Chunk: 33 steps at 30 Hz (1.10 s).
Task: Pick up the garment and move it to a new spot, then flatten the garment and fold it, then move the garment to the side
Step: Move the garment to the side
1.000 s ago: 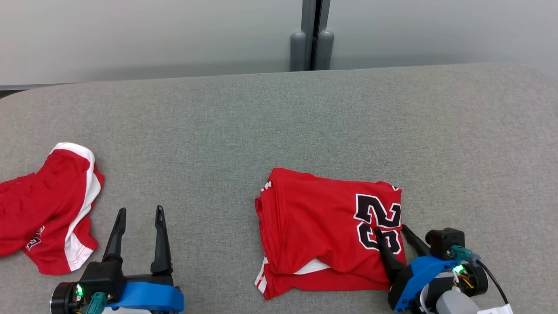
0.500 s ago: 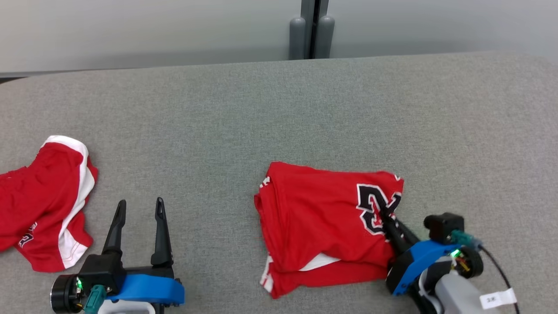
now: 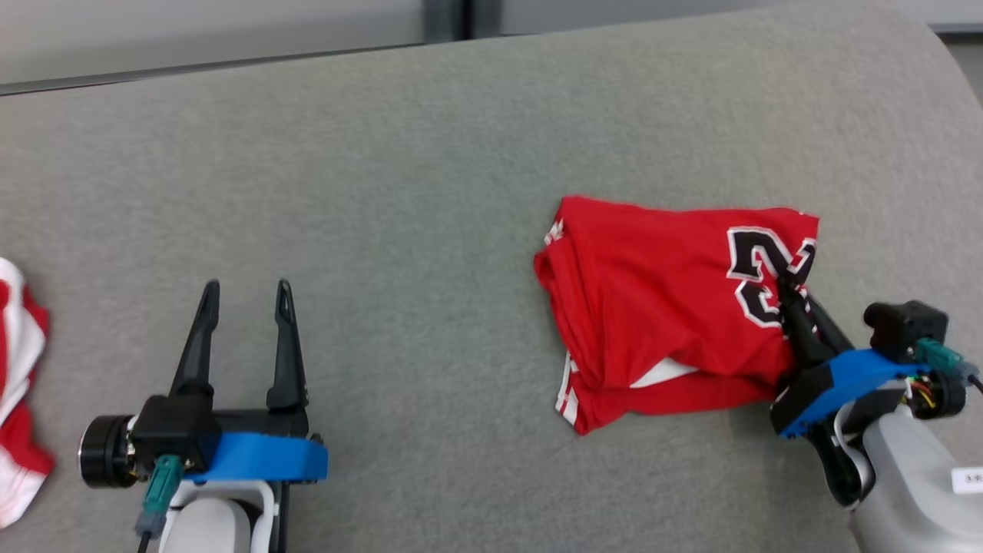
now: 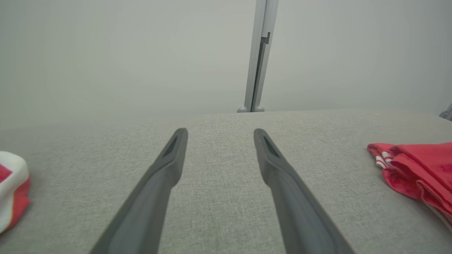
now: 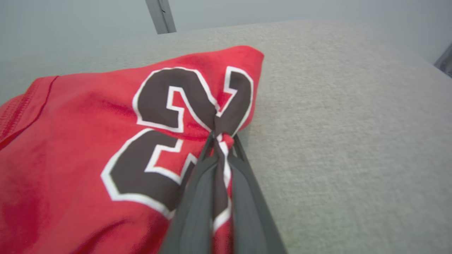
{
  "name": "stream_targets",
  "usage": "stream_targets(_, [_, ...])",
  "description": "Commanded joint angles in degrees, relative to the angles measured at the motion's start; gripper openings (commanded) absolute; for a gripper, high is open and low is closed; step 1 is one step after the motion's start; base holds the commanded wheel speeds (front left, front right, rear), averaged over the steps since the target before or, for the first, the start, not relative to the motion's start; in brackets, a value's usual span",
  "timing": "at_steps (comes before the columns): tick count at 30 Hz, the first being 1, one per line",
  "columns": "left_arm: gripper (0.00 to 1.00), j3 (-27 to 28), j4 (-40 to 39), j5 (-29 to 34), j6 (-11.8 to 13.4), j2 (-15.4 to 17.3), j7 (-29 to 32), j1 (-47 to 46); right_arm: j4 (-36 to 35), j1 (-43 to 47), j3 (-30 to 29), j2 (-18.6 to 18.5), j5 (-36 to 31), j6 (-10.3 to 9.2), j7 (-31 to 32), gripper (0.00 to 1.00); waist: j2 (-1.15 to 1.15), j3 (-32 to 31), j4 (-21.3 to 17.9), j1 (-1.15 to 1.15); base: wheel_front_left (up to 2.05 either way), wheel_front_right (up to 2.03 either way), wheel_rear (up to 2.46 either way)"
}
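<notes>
Grey woven-fabric tabletop (image 3: 422, 177) carries all items. Near edge, left: the left gripper (image 3: 246, 286) (image 4: 219, 131) has its two long dark fingers spread wide over bare fabric, pointing toward the far edge. Near edge, right: the right gripper (image 3: 787, 283) (image 5: 223, 135) has its fingers pressed together, pinching a gathered pleat of the folded red jersey with black, white-outlined numerals (image 3: 653, 307) (image 5: 70, 141). The pinch falls on the numerals, at the jersey's right side. The jersey lies right of centre, close to the tabletop's right edge, with a white-striped hem at its near-left corner. At the left edge lies a crumpled red-and-white garment (image 3: 19, 399) (image 4: 10, 190), partly cut off, well apart from the jersey. Beyond the far edge stands a pale wall (image 4: 106, 53) with a grey vertical post (image 4: 259, 53).
</notes>
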Motion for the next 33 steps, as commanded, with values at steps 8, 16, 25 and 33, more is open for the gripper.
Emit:
stream_targets(8, [1.00, 0.3, -2.2, 2.1, -0.9, 1.1, -0.1, -4.3, -4.0, 1.0, -4.4, 0.0, -1.0, -0.01, -0.2, 0.00, -0.01, 4.2, -5.7, -0.01, 0.00, 0.00, 0.00])
stream_targets(16, [1.00, 0.3, -2.7, 2.9, -1.4, 2.0, -0.1, -6.3, -7.7, 0.7, -6.3, 1.5, -2.9, 0.00, -0.2, 0.00, -0.01, 5.8, -6.5, -0.01, 0.00, 0.00, 0.00])
stream_targets(25, [1.00, -0.3, -4.6, 3.5, -1.5, 2.5, -0.1, -8.2, -7.4, -12.8, -2.5, -5.8, -6.3, -0.01, -0.3, 0.00, -0.01, 9.4, -3.2, -0.01, 0.00, 0.00, 0.00])
stream_targets(33, [1.00, -0.7, -7.8, 4.0, -1.6, 3.4, -0.1, -9.9, 1.8, -24.2, -0.8, -14.8, -7.1, -0.01, 0.1, 0.00, -0.01, 13.5, -1.4, -0.01, 0.00, 0.00, 0.00])
